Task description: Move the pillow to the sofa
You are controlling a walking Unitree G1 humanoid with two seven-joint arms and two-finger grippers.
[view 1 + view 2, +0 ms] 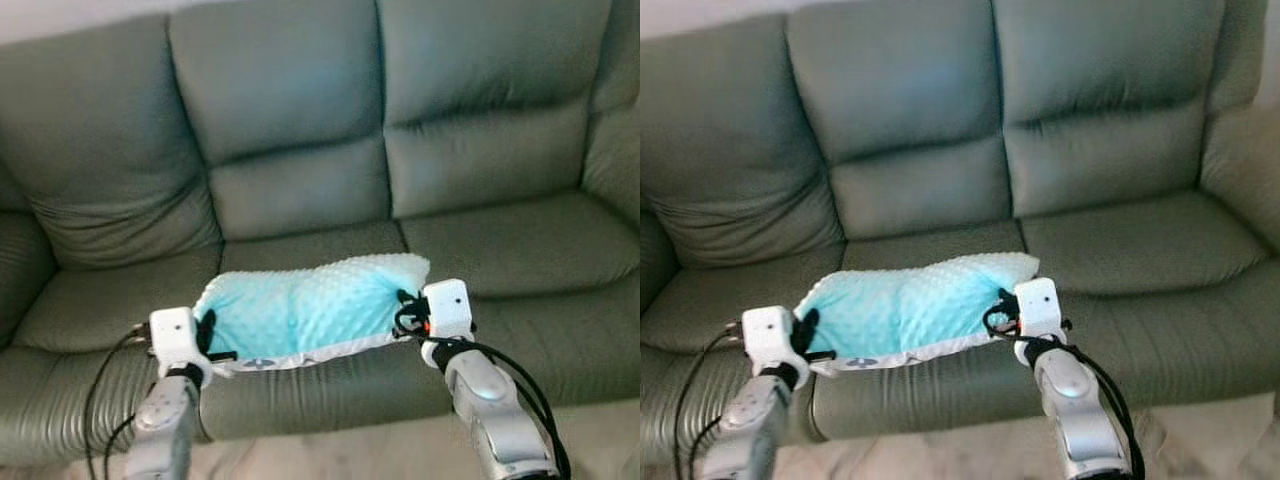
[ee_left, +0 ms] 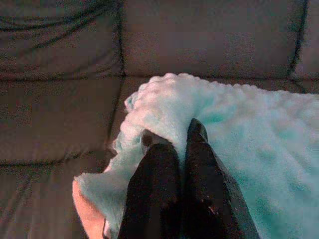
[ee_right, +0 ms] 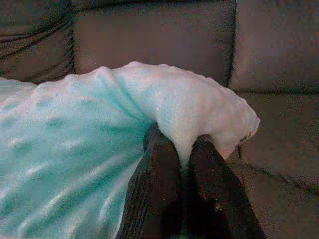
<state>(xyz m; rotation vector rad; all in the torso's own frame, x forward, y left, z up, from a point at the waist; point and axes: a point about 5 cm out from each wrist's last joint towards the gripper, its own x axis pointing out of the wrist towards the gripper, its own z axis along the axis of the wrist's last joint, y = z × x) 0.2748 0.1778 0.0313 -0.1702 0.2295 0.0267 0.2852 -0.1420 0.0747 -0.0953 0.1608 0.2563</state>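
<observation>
Both arms reach forward — left gripper [image 2: 174,137] and right gripper [image 3: 180,144] fingers pinching the pillow [image 1: 300,305] ends over the sofa [image 1: 300,130].

We are in a home's living room. Before us stands a grey-green leather sofa [image 1: 300,170]. It rests on a pale floor [image 1: 330,455].

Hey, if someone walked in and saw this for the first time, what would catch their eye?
First the bright turquoise pillow, stretched between both arms over the front edge of the grey-green sofa, above its middle seat. Next the left gripper and right gripper, each with its jaws pinched shut on one end of the pillow's fluffy fabric.
</observation>
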